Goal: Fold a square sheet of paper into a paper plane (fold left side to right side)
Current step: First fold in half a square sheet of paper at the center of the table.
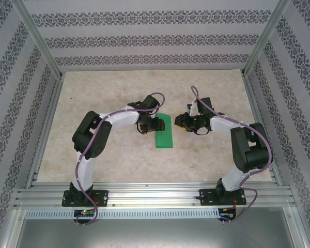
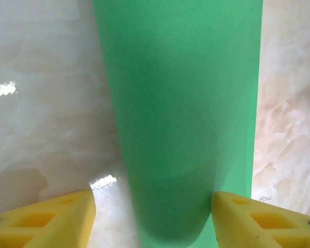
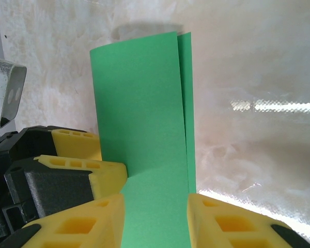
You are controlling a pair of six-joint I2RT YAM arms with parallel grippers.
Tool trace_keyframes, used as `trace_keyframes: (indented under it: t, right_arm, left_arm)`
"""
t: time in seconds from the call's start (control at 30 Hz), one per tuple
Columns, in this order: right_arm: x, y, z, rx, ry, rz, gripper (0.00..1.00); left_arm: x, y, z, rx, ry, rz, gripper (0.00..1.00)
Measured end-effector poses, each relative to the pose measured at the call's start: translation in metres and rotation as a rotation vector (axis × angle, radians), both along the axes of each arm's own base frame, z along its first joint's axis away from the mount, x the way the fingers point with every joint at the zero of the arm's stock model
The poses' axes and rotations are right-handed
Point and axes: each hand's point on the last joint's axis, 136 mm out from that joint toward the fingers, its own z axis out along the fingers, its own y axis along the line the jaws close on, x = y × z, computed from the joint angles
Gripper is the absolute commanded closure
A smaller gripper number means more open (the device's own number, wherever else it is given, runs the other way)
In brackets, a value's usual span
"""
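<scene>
The green sheet of paper (image 1: 164,133) lies on the table folded in half, a narrow upright rectangle between the two arms. In the right wrist view the paper (image 3: 139,103) shows its top layer stopping just short of the bottom layer's right edge. My left gripper (image 1: 152,125) is at the paper's left side, open; its yellow fingers (image 2: 51,219) straddle the paper (image 2: 181,103), whose upper layer bulges up near the fold. My right gripper (image 1: 183,123) is at the paper's upper right end, open (image 3: 156,223), with nothing between its fingers (image 3: 232,225). No plane shape is formed.
The marble-look tabletop (image 1: 113,155) is bounded by aluminium rails (image 1: 155,195) at the front and patterned walls all round. The left gripper's yellow fingers (image 3: 77,155) sit close to my right gripper's left finger. Bare table lies beside the paper.
</scene>
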Motion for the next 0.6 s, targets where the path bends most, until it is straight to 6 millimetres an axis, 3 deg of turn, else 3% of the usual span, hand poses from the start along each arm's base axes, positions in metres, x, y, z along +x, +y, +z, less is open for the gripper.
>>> trace_keyframes:
  t: [0.6]
  right_arm:
    - [-0.0002,0.0,-0.0001,0.0,0.001,0.0,0.63]
  left_arm:
    - [0.0002,-0.0013,-0.0012,0.021,0.009,-0.014,0.35]
